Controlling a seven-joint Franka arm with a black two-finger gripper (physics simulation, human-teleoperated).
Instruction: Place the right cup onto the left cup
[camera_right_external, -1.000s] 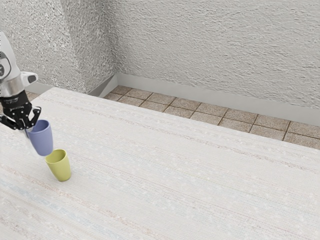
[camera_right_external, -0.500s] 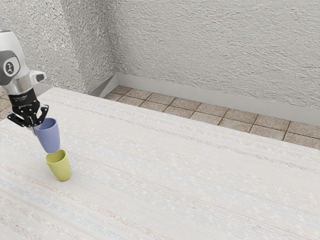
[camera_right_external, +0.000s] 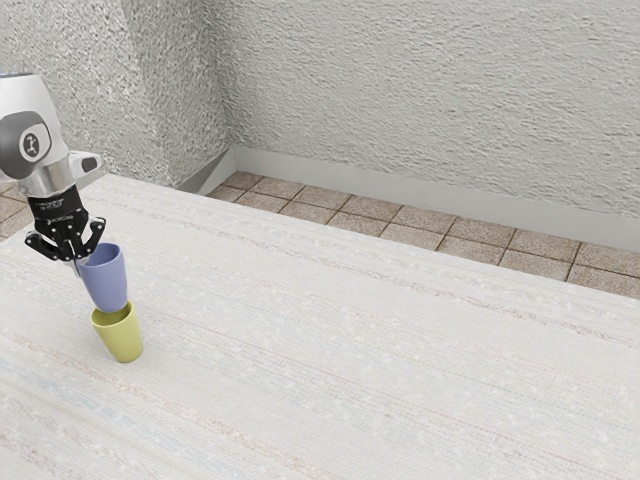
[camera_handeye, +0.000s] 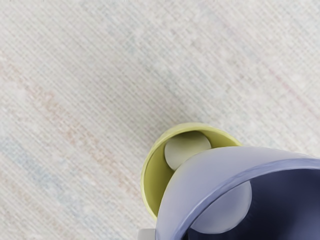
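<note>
White marks on the black two-finger gripper are too small to read. Its jaws pinch the wall of the tapered blue-violet cup, smooth and dark inside, over the tapered yellow-green cup, partly hiding its mouth; whether the cups touch is unclear.

From here the blue cup, near nine o'clock in the exterior view, looks smooth with a soft sheen, plastic or ceramic, I can't tell which. The yellow-green cup at eight is smooth too, faintly glossy. The table has a matt, woven, clothlike face. Toward ten, the arm's shell resembles smooth plastic. Rough matt plaster covers the wall at twelve, above a smooth baseboard and stonelike floor tiles.
</note>
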